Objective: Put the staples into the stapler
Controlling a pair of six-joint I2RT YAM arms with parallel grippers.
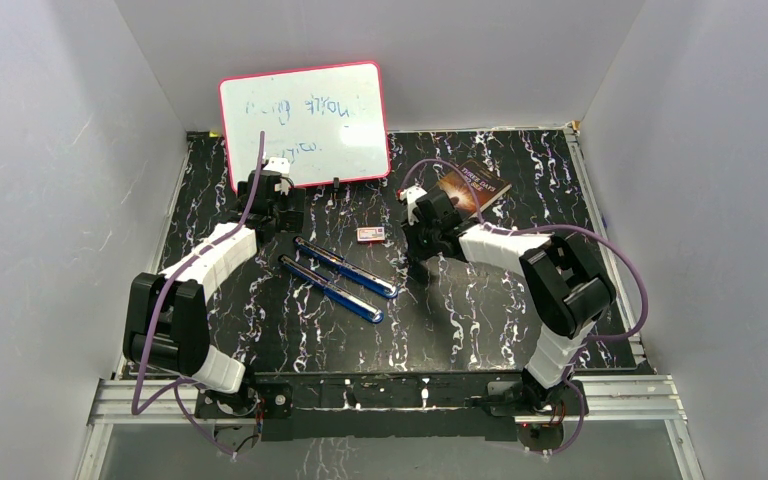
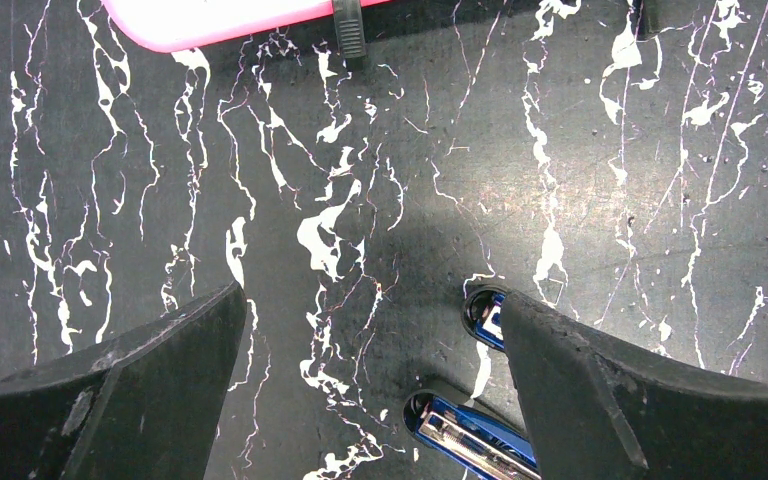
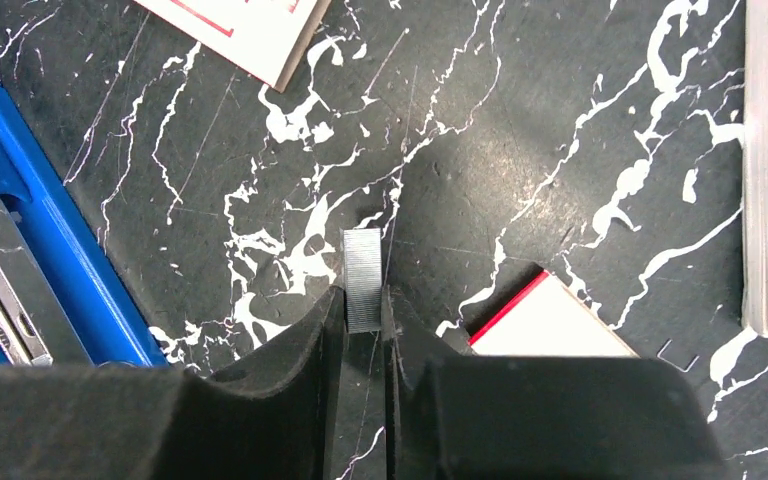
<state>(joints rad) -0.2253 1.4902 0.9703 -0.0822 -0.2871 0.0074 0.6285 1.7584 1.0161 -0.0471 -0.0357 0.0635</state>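
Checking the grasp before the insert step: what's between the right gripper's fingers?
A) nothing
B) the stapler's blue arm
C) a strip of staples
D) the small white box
C: in the right wrist view the right gripper is shut on a grey ribbed strip of staples, whose top pokes out past the fingertips; the blue stapler lies apart to the left.

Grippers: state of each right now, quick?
Left gripper: open, holding nothing; the open stapler lies by one finger.
Right gripper: closed on the staples.
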